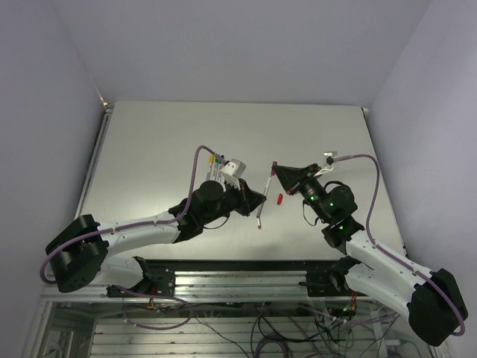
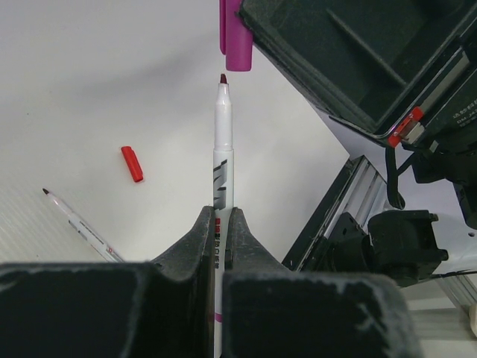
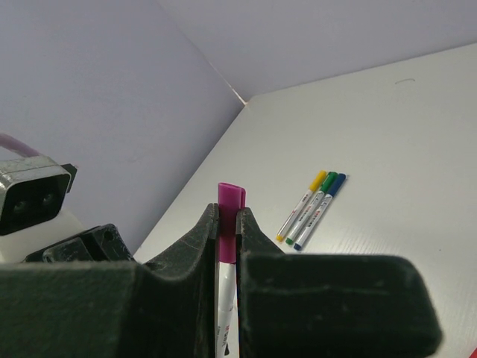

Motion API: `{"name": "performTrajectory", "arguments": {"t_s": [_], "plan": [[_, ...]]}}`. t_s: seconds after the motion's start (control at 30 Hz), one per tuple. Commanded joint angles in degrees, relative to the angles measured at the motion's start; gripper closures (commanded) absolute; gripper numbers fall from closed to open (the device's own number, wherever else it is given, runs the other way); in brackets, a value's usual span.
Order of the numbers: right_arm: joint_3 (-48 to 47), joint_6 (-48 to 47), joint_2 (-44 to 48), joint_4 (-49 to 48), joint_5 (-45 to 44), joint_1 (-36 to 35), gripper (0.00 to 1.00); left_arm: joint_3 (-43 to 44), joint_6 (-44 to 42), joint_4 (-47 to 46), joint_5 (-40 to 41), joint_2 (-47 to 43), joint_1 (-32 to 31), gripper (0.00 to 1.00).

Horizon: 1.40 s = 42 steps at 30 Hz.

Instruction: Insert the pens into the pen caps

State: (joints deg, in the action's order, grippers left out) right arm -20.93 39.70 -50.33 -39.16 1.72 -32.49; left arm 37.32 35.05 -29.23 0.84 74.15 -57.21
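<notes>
**Pen tip just short of the purple cap, slightly off line**

Both arms meet above the middle of the pale grey table (image 1: 149,134). The left gripper (image 2: 218,212) is clamped tight on the barrel of a thin whitish-grey marker pen (image 2: 223,142), dark at the tip. The pen sticks out on both sides of the fingers, its long axis across the gripper.

The right gripper (image 3: 227,212) is pinched shut on the stubby magenta-purple plastic cap (image 2: 237,37), its mouth facing the pen. From the left wrist, the tip sits just short of the cap and apart from it. The cap lies a touch to the right of the pen's line. I'd reckon that sideways offset needs closing before the two are pushed together along the barrel. Either arm looks near enough to do it.

Down on the table, a small red plastic cap (image 2: 132,163) lies near a bare whitish pen (image 2: 78,220) with a dark reddish tip. Farther off, three capped pens (image 3: 313,207), yellow, green and blue, lie side by side.
</notes>
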Motion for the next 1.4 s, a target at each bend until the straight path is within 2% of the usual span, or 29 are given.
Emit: {"name": "performTrajectory", "arguments": {"t_s": [0.0, 0.77, 1.37], "plan": [[0.00, -1.38, 0.93, -1.04, -0.92, -0.38, 1.00, -0.75, 0.81, -3.14, -0.50, -0.24, 0.17, 0.93], [0.47, -0.97, -1.02, -3.20, -1.21, -0.90, 1.00, -0.32, 0.82, -4.35, -2.25, 0.20, 0.15, 0.93], [1.26, -0.37, -0.99, -3.05, -1.66, -2.86, 1.00, -1.85, 1.34, -5.72, 1.72, -1.75, 0.09, 0.93]]}}
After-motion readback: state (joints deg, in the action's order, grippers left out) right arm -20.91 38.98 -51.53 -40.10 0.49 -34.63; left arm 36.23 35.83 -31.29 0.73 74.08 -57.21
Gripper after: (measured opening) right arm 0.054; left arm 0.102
